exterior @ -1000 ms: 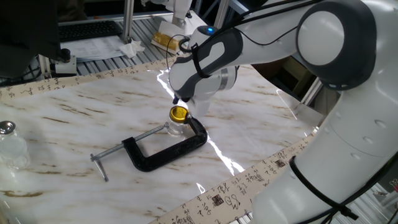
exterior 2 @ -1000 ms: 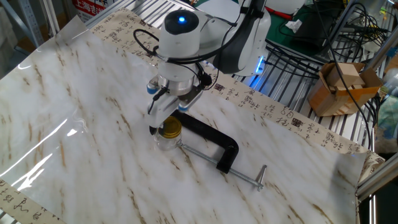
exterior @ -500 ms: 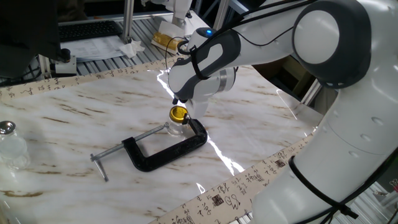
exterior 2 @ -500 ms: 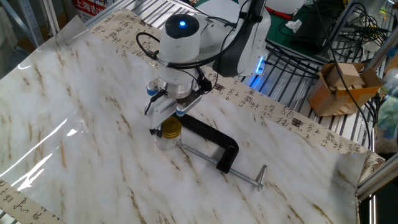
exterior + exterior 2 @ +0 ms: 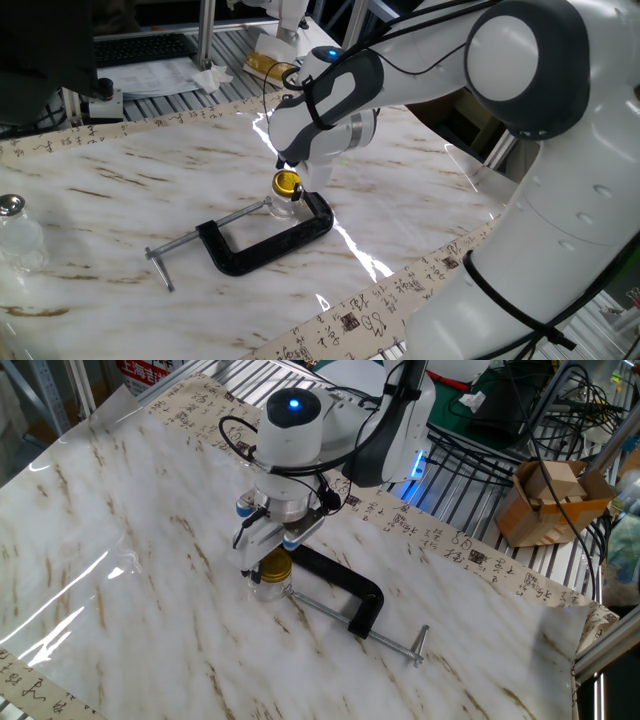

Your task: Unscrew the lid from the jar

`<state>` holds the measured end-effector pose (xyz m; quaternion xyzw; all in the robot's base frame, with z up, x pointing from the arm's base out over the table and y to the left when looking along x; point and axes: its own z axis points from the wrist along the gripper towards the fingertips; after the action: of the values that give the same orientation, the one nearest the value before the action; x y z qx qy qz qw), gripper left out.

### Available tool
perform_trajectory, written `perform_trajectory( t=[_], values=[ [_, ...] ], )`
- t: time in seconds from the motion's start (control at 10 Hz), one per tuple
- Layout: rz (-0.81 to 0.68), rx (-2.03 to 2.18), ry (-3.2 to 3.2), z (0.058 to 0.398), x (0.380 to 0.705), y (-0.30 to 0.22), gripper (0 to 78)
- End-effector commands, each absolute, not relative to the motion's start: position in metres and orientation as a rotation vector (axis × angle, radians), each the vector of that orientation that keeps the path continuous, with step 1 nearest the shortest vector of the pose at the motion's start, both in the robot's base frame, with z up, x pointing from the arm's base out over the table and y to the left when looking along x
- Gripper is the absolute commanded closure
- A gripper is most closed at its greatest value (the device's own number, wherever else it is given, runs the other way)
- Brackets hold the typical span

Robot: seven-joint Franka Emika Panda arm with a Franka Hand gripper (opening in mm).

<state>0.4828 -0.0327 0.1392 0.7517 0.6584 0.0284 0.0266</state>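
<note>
While fingers (image 5: 247, 569) flank it, lid (image 5: 275, 568) sits atop jar (image 5: 268, 587)

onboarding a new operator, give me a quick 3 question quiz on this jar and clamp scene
1. True or false: the lid sits on the jar.
2. What holds the jar? A) a black C-clamp B) a vise C) tape
3. Fill in: the end effector is directly ___ the lid.

Key: 1 true. 2 A. 3 above.
</note>
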Motion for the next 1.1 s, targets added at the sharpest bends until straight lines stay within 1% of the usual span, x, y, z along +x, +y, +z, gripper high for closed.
perform_trajectory(
  t=[0.1, 0.4, 0.8, 1.1],
  values=[
    [0.083, 2.333, 2.016, 0.1399, 0.4835, -0.0329, 0.2],
    [0.081, 2.359, 1.988, 0.1376, 0.4823, -0.0349, 0.2],
    [0.02, 2.359, 2.033, 0.1348, 0.4823, -0.0394, 0.2],
    [0.009, 2.361, 2.033, 0.1327, 0.478, -0.0379, 0.2]
  ],
)
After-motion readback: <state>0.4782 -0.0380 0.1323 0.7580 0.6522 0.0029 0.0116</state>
